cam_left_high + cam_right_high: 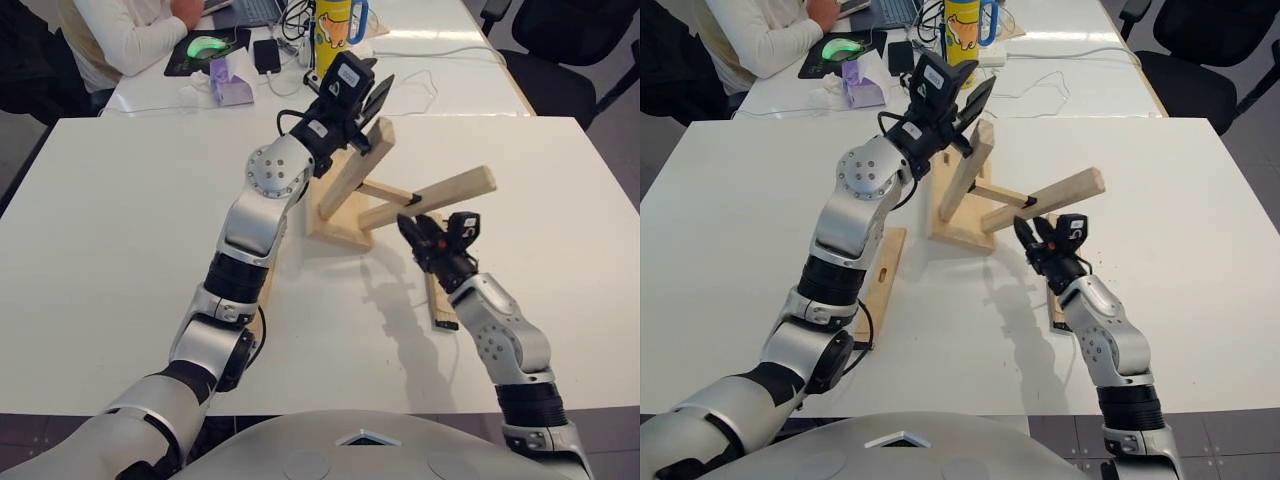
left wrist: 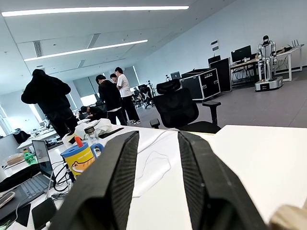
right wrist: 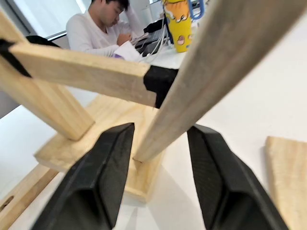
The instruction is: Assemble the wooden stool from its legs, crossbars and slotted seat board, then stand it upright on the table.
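Observation:
The partly built stool lies with its seat board (image 1: pixel 338 224) flat on the white table. Two legs rise from it: one steep leg (image 1: pixel 358 168) and one slanting low toward the right (image 1: pixel 440 196), joined by a crossbar (image 1: pixel 386 191). My left gripper (image 1: pixel 378 92) is open at the top end of the steep leg, whose tip (image 2: pixel 288 218) lies just beside the fingers (image 2: pixel 115 177). My right gripper (image 1: pixel 412 228) is open, its fingertips just short of the slanting leg (image 3: pixel 211 72). The crossbar (image 3: pixel 81 72) has black-taped ends.
One loose wooden piece (image 1: pixel 441 302) lies under my right forearm, another (image 1: pixel 880 268) beneath my left arm. A second table behind holds a yellow mug (image 1: pixel 335 25), cables, a purple object (image 1: pixel 230 86) and a seated person's laptop. Bare tabletop (image 1: pixel 120 230) spreads to the left.

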